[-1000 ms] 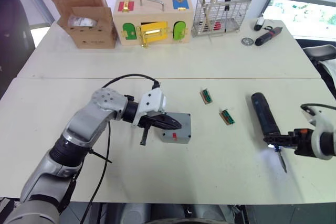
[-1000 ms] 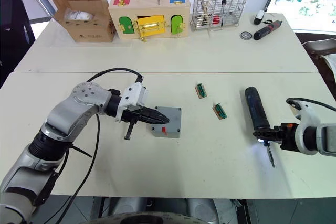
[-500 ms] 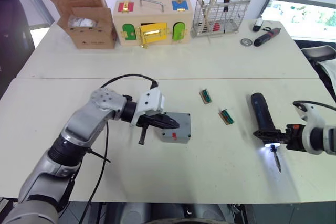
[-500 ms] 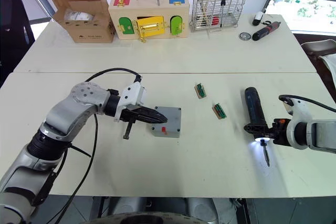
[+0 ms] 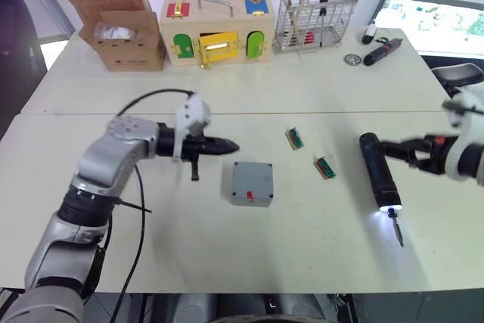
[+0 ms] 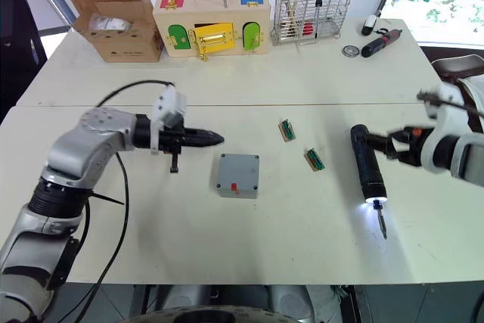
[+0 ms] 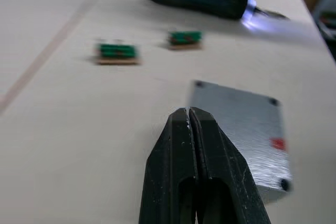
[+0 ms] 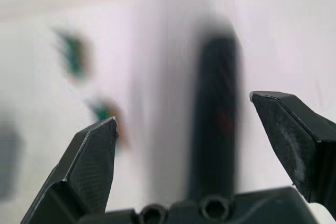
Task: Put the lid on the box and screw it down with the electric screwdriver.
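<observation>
The left gripper [image 5: 227, 144] hangs above the table [image 5: 189, 247], to the left of and slightly beyond the box [image 5: 252, 183]. Its two black fingers [image 7: 191, 145] are pressed together with nothing between them. The fingertips point right, toward the middle of the table, and stop short of the box without touching it.

The box sits near the centre of the near table. The lid [image 6: 240, 169] is seated flat on top of it, flush with the box outline. A small red mark [image 5: 249, 196] shows on the near side wall. Corner screw holes are visible in the lid from the left wrist view.

To the right of the box lie two small green connector blocks [image 5: 294, 138], one farther and one nearer, well apart from the box and from each other.

Further right, the electric screwdriver [image 5: 377, 171] lies flat on the table with its bit pointing toward the near edge. A white light [image 5: 389, 209] glows at its bit end.

The right gripper [image 5: 399, 150] is at the far end of the screwdriver, with its fingers [image 8: 93, 156] spread wide and holding nothing. In the right wrist view the dark screwdriver body lies between the spread fingers; whether they touch it cannot be told.

Along the far edge of the table stand a cardboard box [image 5: 121, 17], a wooden box with coloured latches [image 5: 219, 30], and a wire basket [image 5: 314, 17].
</observation>
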